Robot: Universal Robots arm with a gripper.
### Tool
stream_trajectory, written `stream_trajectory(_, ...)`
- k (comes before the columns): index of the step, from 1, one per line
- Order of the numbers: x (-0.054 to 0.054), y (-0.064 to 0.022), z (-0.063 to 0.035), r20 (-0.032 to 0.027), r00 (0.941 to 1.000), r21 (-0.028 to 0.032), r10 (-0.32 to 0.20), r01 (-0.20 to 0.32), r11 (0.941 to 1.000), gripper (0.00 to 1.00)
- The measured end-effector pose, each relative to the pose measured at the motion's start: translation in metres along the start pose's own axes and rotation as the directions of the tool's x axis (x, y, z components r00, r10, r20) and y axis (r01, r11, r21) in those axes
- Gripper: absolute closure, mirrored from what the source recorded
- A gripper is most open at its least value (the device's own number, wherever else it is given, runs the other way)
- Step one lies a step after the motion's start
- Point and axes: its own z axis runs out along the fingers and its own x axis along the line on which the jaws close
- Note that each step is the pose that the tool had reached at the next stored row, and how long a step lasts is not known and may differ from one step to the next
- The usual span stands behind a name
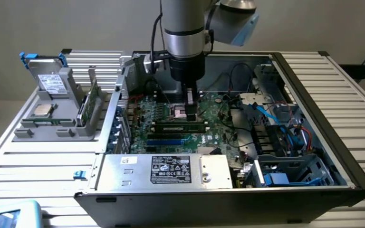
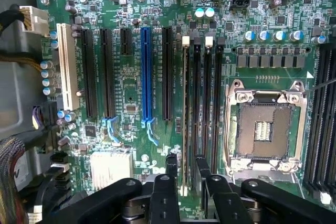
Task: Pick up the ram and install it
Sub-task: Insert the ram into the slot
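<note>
The ram (image 2: 185, 119) stands on edge in a black slot of the motherboard (image 2: 126, 85). It is in the slot of its bank that lies farthest from the open processor socket (image 2: 265, 129), with the other slots of that bank between the two. From the wrist it shows as a thin greenish-gold line running the slot's length. From the exterior view it is a long green strip (image 1: 180, 126) with dark chips along its face, lying just beside the socket.

The hand (image 2: 186, 169) is right over one end of the stick, released. Its two dark fingers (image 2: 170, 169) stand apart on either side of the ram with a gap to each, pinching nothing.

I would worry about the seating. The white latch (image 2: 185, 40) at the end away from the hand looks upright, but the near end is hidden under the fingers, so I cannot tell whether that end is home. A stick pressed down at one end only could sit tilted and spring loose. With the fingers this close, any sideways drift could catch the board's edge and lever it in the slot.
</note>
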Motion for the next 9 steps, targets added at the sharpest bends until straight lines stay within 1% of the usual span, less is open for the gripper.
stream_trajectory(2,0.0005,-0.0057,-0.0047,-0.0001,1.0000,-0.0056,-0.001,0.001,1.0000,0.73)
stream_trajectory(3,0.0007,-0.0080,-0.0056,-0.0001,1.0000,-0.0100,-0.001,0.001,0.9999,0.73)
stream_trajectory(4,0.0009,-0.0084,-0.0055,0.0003,1.0000,-0.0130,-0.001,0.001,0.9999,0.73)
stream_trajectory(9,0.0009,-0.0084,-0.0056,-0.0001,1.0000,-0.0133,-0.001,0.001,0.9999,0.73)
